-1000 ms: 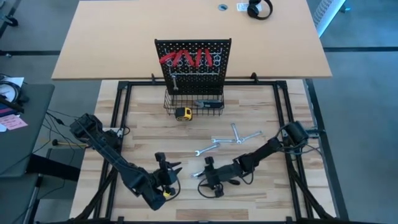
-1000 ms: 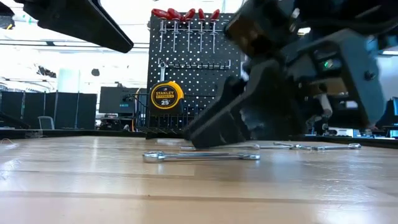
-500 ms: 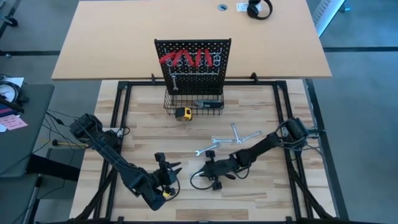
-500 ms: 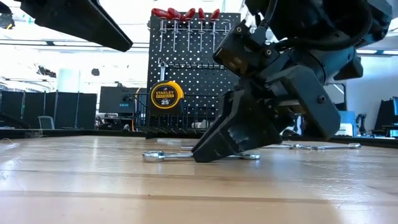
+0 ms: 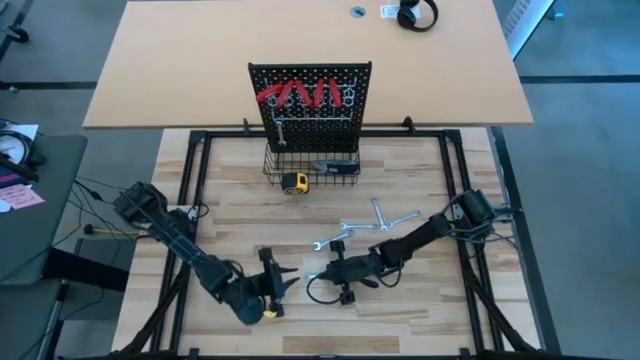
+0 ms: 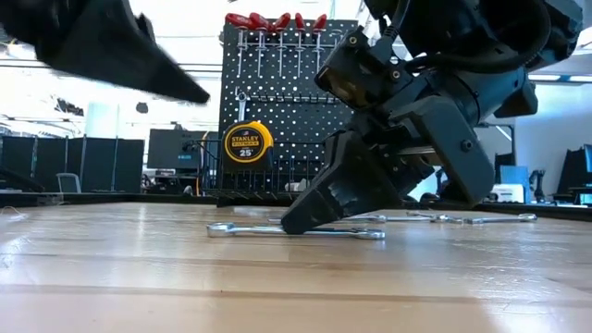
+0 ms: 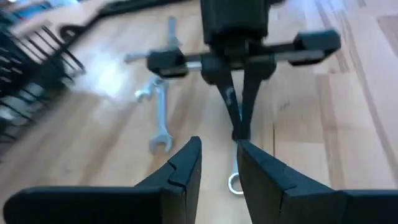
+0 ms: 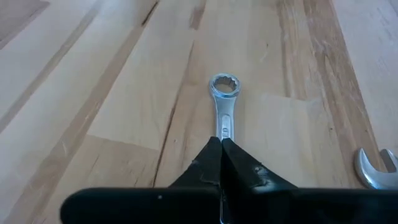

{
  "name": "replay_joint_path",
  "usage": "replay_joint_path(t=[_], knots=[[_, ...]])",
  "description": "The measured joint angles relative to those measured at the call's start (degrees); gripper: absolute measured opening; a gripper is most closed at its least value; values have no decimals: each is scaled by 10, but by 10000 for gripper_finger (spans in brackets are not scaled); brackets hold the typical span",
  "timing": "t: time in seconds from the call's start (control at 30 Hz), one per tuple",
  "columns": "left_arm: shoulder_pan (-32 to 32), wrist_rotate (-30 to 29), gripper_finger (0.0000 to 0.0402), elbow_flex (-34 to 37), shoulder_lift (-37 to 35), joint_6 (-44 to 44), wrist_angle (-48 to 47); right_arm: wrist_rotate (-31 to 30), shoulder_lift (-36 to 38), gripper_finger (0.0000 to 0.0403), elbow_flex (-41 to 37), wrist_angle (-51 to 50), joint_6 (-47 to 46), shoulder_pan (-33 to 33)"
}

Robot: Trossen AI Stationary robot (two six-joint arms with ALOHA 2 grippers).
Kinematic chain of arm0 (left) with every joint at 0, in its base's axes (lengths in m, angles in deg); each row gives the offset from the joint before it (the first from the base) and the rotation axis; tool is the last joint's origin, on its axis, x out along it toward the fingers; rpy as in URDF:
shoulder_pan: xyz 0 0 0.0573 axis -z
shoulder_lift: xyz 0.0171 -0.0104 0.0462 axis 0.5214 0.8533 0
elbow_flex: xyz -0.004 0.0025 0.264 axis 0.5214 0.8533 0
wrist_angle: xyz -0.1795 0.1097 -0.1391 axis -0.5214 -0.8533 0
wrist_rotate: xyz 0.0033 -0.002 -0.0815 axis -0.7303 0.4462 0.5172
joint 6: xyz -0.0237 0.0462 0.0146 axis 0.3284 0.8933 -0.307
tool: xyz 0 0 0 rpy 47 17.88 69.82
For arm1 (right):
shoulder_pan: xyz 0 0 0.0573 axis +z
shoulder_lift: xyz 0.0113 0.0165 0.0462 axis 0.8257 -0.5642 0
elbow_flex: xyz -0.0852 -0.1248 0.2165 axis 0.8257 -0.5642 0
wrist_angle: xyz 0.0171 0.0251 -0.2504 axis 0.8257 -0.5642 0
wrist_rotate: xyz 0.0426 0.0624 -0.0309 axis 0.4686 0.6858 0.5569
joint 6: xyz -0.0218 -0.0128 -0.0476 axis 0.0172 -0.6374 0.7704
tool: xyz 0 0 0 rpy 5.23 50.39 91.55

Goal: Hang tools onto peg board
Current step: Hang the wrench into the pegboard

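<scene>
A slim silver wrench [image 6: 277, 231] lies flat on the wooden table near its front, and my right gripper [image 8: 221, 144] is shut on it. Its ring end [image 8: 224, 85] points toward my left gripper [image 7: 219, 163]. That gripper hovers just left of the wrench with a narrow gap between its fingers and nothing in it. The black peg board [image 5: 310, 100] stands at the far side. Red-handled screwdrivers [image 5: 300, 95] hang from its top row, and a wire basket [image 5: 312, 165] sits at its base. My right gripper pinches the wrench's shaft [image 8: 222, 127], about midway along it, between its two fingertips. The fingers slant down from the table's right side and lie along the wrench. The wrench rests flat on the table, with both ends showing beyond the fingers.
Several more wrenches [image 5: 380, 218] lie loose on the table behind my right arm. A yellow tape measure [image 5: 293, 182] sits in front of the basket. The black frame rails [image 5: 185, 200] border the table. Bare wood stretches between the wrenches and the basket.
My right gripper has moved a little toward the table's far side, tipped down to the wrench and shut on its shaft. The wrench has slid slightly toward the left and stays on the table. My left gripper has sunk and tipped toward the wrench.
</scene>
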Motion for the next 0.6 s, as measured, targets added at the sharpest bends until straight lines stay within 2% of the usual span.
replay_joint_path(t=[0.17, 0.27, 0.37, 0.47, 0.6], knots=[[-32, 107, 112, 69, 0, 15, 144, 8, 14, 18, -3, 27, 0, 1], [-42, 155, 126, 85, 0, 16, 170, 9, 36, 29, -4, 21, 2, 2], [-43, 163, 128, 86, 8, 21, 172, 9, 57, 34, -2, 26, 4, 7], [-47, 169, 111, 76, 35, 22, 189, 9, 59, 33, -2, 20, 5, 14], [-61, 224, 58, 38, 89, 22, 184, -22, 60, 26, -2, 17, 15, 27]])
